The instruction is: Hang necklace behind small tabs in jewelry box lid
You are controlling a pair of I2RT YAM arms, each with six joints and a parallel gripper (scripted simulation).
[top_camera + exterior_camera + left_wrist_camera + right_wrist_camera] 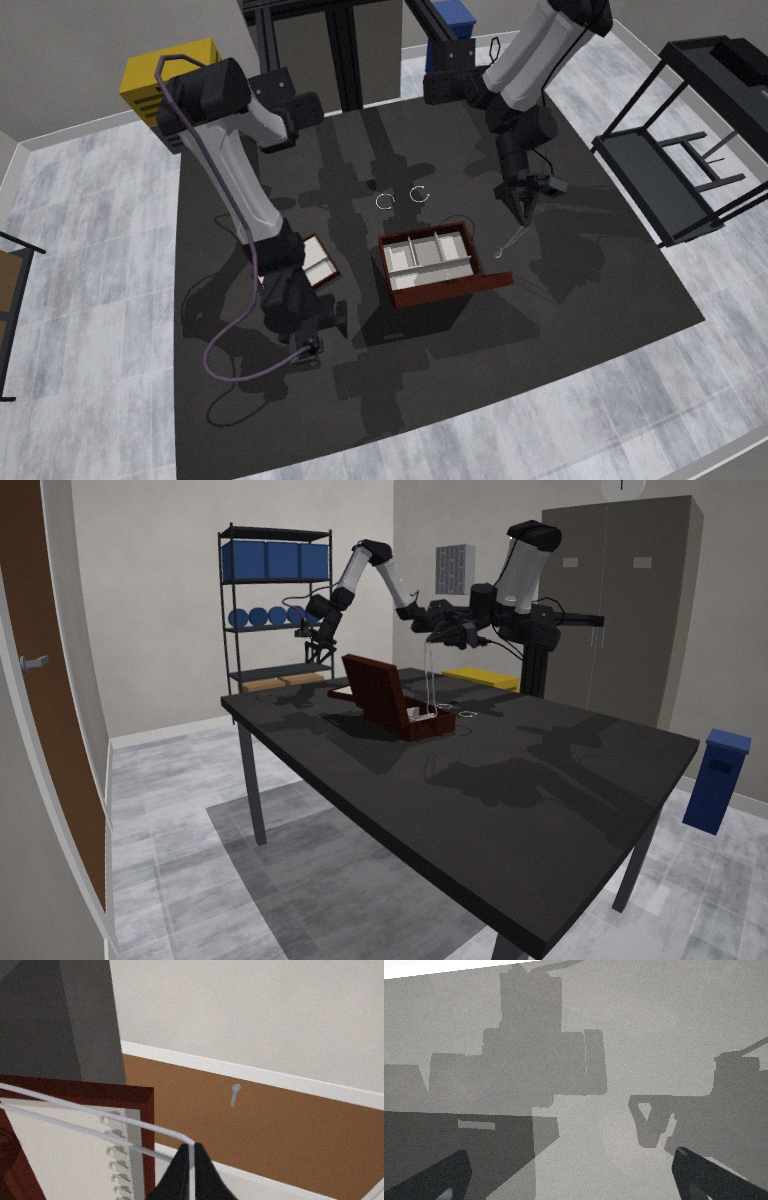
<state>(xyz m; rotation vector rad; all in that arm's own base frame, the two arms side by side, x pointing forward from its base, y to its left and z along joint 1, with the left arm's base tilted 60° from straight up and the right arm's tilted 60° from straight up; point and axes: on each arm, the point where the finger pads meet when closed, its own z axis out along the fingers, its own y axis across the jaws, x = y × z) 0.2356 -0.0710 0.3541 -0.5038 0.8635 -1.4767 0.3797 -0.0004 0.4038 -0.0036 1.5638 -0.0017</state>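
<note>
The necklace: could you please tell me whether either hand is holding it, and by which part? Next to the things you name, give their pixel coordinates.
The left hand [526, 224] [428, 640] [191, 1153] pinches the necklace [511, 243] [433, 675] [125, 1121] at the top of its loop; two strands hang below.
</note>
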